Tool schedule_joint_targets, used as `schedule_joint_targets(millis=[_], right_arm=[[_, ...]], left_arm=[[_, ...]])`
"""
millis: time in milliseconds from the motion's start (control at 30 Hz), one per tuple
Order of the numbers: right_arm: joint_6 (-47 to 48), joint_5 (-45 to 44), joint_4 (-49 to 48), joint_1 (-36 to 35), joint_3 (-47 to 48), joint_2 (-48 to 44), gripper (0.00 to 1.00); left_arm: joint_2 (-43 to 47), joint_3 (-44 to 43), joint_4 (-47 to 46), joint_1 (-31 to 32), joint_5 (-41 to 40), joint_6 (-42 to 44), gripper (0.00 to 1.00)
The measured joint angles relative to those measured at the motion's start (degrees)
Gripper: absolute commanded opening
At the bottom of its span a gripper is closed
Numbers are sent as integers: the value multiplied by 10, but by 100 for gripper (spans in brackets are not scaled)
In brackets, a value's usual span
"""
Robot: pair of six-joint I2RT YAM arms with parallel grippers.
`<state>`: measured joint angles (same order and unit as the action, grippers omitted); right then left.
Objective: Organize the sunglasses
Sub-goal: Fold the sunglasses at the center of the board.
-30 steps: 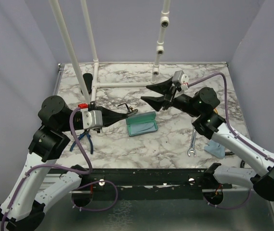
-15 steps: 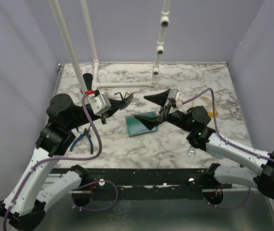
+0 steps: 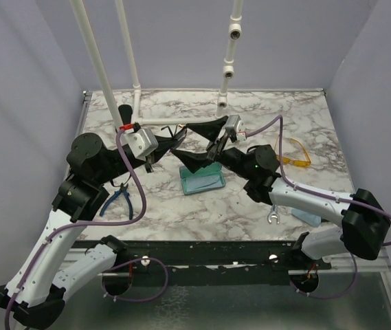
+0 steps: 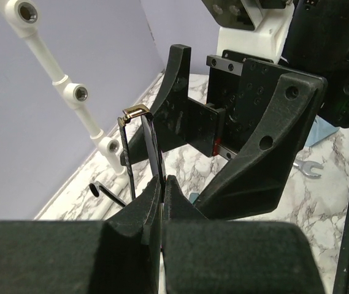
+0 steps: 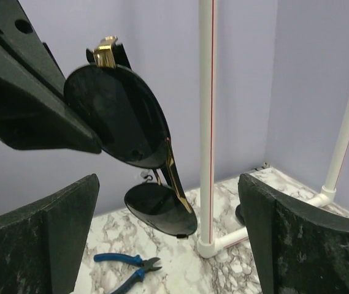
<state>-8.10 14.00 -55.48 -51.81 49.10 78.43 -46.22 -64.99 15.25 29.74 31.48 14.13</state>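
Observation:
My left gripper [image 3: 170, 139] is shut on the dark wire-frame sunglasses [image 3: 176, 132] and holds them in the air above the table's middle. The left wrist view shows the thin frame [image 4: 151, 138] edge-on, pinched between the closed fingertips [image 4: 173, 191]. My right gripper [image 3: 196, 143] is open wide and faces the left one at close range. From the right wrist, two dark lenses [image 5: 116, 116] hang just ahead of the spread fingers [image 5: 51, 226], untouched by them. The yellow-orange sunglasses [image 3: 295, 155] lie on the table at the right.
An open teal case [image 3: 203, 179] lies below the two grippers. Blue-handled pliers [image 3: 119, 199] rest at the left, a wrench [image 3: 275, 215] and a blue cloth [image 3: 308, 216] at the front right. White pipes [image 3: 132, 82] stand at the back; one upright [image 5: 206, 122] rises behind the glasses.
My left gripper carried the wire-frame sunglasses back. The right arm swung left to meet them, and its jaws spread to full width.

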Motion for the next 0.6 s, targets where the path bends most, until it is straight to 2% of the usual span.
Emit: schedule_joint_targets(millis=[167,433,467,567,600], right_arm=[[4,-2,-3,-4,35,18,97],[25,1,2,-4,68,53,85],[30,2,4,-4,70,56,85],[46,7,9,-4,71,59,98],[57,14,12,-4,71,58,100]], left_arm=[[-2,2,-4,0,-1,0,0],[-3,2,-12,0,-5,0,0],[-4,2,-12,0,-5,0,0],[-5,2,-13,0,-5,-1,0],[-5,2,-13,0,-5,-2,0]])
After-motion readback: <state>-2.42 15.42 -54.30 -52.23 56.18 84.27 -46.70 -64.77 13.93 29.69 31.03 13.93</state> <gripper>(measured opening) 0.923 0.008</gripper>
